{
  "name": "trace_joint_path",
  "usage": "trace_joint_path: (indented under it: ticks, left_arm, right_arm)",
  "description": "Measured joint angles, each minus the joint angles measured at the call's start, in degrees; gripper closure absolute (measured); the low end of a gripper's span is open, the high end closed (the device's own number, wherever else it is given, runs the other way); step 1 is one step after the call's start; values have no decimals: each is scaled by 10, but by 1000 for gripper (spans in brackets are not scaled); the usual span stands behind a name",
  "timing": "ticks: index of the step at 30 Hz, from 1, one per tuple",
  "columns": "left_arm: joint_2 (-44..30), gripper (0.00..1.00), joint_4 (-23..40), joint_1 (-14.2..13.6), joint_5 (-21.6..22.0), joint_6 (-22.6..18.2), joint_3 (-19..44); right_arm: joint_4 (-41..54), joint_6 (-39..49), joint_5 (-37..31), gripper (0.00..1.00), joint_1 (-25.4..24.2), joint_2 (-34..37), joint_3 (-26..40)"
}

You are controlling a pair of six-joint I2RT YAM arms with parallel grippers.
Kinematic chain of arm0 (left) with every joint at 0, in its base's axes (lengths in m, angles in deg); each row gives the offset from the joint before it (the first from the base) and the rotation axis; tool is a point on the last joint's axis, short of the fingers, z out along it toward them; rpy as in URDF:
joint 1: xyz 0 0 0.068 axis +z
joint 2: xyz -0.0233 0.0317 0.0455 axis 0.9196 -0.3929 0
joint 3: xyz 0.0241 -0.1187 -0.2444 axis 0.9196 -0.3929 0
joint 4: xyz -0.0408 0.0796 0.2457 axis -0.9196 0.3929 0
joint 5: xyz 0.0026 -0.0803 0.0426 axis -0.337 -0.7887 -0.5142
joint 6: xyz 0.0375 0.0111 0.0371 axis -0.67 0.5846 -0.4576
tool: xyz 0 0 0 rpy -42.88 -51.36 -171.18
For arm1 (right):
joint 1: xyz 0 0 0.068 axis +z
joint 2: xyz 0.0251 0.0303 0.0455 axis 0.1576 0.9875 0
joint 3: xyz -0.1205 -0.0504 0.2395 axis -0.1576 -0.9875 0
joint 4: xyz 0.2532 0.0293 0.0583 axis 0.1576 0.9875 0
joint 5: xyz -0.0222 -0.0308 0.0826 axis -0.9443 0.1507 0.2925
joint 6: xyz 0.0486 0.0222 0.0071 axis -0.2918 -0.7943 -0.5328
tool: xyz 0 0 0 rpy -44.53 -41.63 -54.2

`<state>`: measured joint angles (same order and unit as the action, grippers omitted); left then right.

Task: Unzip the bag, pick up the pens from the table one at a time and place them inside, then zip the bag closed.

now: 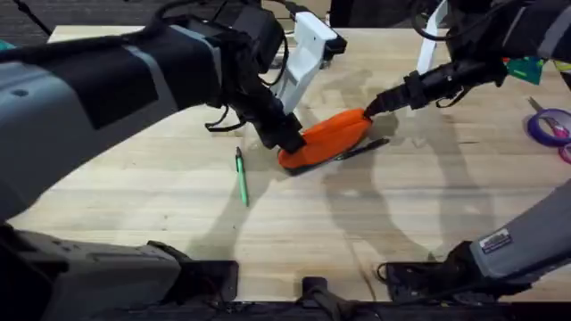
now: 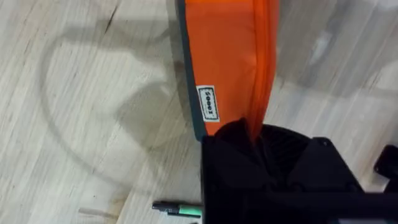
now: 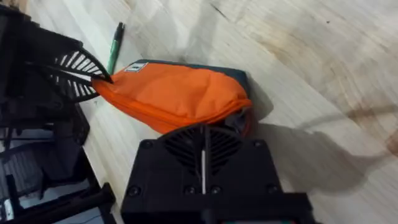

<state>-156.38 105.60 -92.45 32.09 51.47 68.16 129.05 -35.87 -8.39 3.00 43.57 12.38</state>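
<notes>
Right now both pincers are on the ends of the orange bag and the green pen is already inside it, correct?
Not quite. The left pincer and right pincer do hold opposite ends of the orange bag, but the green pen is not inside: the overhead view shows it lying on the table, apart from the bag near the left pincer's end.

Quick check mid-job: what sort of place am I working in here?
Probably a lab or workshop bench: a light wooden plank table with a purple tape roll at its edge, plus stationery: a bright orange fabric pencil pouch and a slim green pen.
</notes>
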Motion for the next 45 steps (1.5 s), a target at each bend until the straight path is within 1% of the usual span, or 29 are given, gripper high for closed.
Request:
trace_joint_path:
  ticks: [6, 10, 15, 18, 21, 27, 36, 45]
  left_arm:
    - [0, 959, 0, 0, 0, 0, 0]
    - [0, 959, 0, 0, 0, 0, 0]
    - [0, 959, 0, 0, 0, 0, 0]
    - [0, 959, 0, 0, 0, 0, 0]
    - [0, 959, 0, 0, 0, 0, 0]
    - [0, 959, 0, 0, 1, 0, 0]
    - [0, 959, 0, 0, 2, 0, 0]
    - [0, 959, 0, 0, 2, 0, 0]
  right_arm:
    - [11, 0, -1, 971, 0, -20, 6]
    - [19, 0, 0, 971, 0, -50, 8]
    - [23, 0, 1, 971, 3, -54, 9]
    - [23, 0, 1, 971, 17, -54, 9]
    - [18, 0, 1, 971, 43, -54, 9]
    - [-9, -5, 1, 970, 114, -54, 9]
    - [-59, -37, 4, 971, 209, -54, 9]
    - [-98, -75, 5, 971, 280, -54, 9]
